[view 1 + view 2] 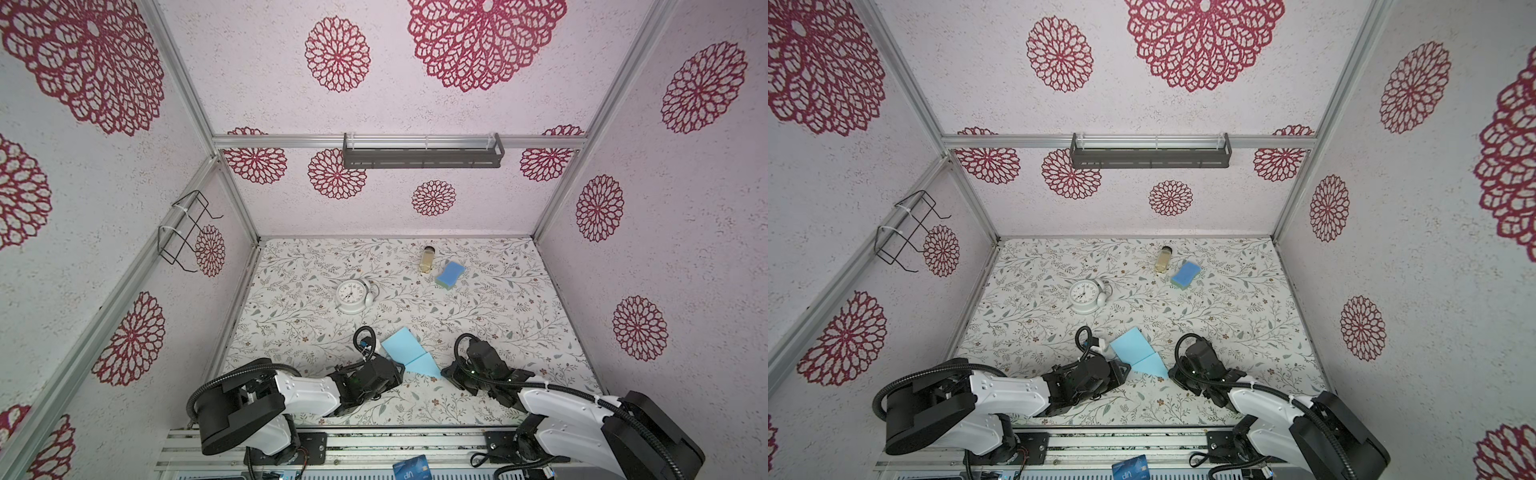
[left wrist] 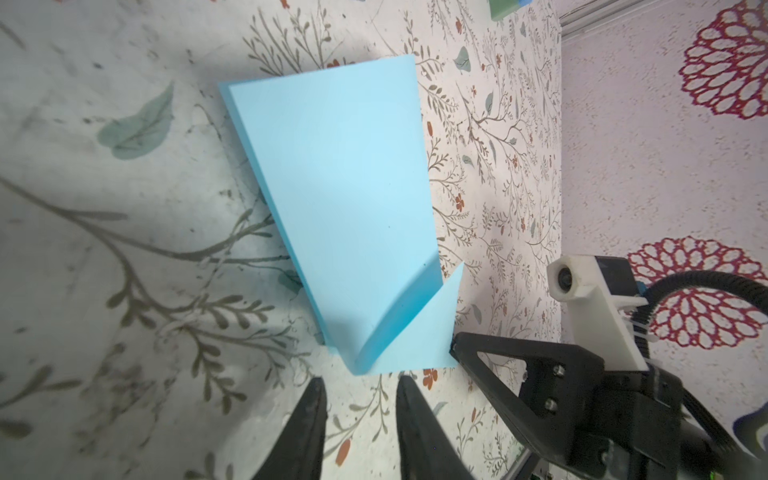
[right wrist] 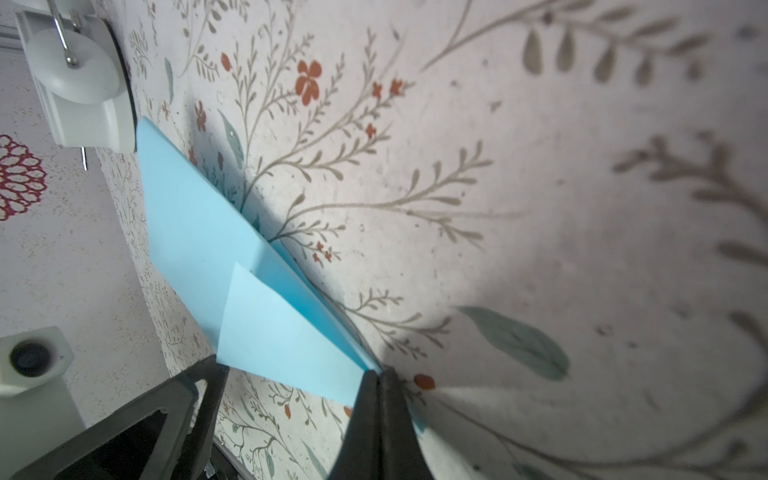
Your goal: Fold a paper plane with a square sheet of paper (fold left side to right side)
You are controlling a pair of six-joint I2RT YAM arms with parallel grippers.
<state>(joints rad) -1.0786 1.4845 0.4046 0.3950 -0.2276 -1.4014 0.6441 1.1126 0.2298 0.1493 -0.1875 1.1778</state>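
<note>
The square sheet of paper (image 1: 402,351) (image 1: 1133,350) is light blue and lies folded over on the flowered table near its front, with one small flap (image 2: 432,336) turned up at its near corner. My left gripper (image 2: 361,384) stands open just short of the paper's near edge (image 2: 374,365), with nothing between its fingers. In both top views it sits at the sheet's front left (image 1: 401,369) (image 1: 1128,368). My right gripper (image 3: 378,374) is shut, its tips down on the sheet's right corner (image 3: 291,345); blue shows on both sides of them. A paper plane is out of view.
A white clock (image 1: 352,295) stands behind the sheet. A blue sponge (image 1: 450,274) and a small jar (image 1: 428,259) sit at the back right. A dark blue card (image 1: 410,467) lies on the front rail. A wire rack (image 1: 185,232) hangs on the left wall, a grey shelf (image 1: 422,151) on the back wall.
</note>
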